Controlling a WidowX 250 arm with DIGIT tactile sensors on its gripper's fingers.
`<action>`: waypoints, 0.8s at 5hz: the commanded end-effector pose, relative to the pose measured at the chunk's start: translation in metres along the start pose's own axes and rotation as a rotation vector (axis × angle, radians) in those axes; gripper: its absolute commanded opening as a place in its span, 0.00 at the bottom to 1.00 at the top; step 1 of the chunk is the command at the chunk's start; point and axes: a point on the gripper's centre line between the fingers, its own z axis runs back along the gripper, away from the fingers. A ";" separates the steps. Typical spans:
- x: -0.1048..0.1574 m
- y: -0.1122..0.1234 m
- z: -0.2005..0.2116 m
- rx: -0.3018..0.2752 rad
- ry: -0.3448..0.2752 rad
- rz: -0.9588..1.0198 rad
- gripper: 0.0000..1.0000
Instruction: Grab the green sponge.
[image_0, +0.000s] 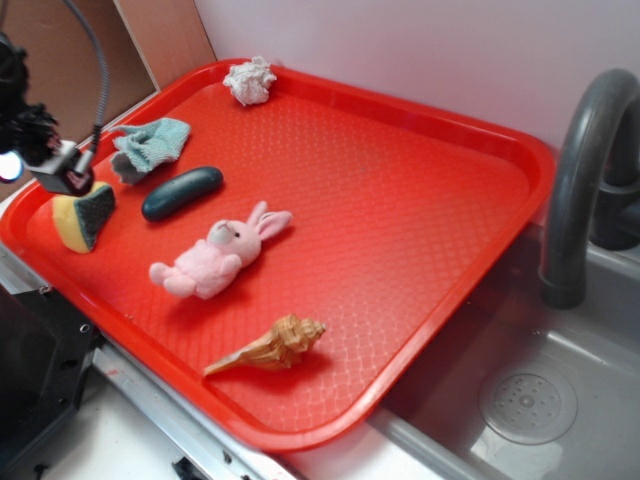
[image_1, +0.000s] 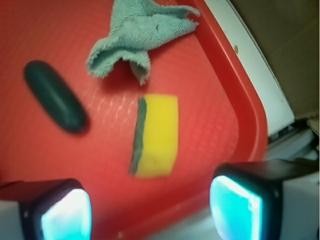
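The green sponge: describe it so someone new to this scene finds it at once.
Start at the red tray beside the sink and go to its corner under the robot arm. The green sponge lies there, near a teal cloth and a dark pill-shaped object. Only it is yellow foam with a dark green face.

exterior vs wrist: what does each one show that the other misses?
Exterior only: pink bunny, seashell, crumpled white cloth, the sink and faucet.
Wrist only: both lit fingertips of the open gripper, above the sponge without touching it.
Both: green sponge, dark teal oblong object, light teal cloth, red tray.
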 end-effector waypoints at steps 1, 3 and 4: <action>0.027 0.003 -0.033 0.036 0.027 -0.032 1.00; 0.021 0.009 -0.054 0.066 0.084 -0.033 0.45; 0.019 0.007 -0.055 0.056 0.084 -0.039 0.00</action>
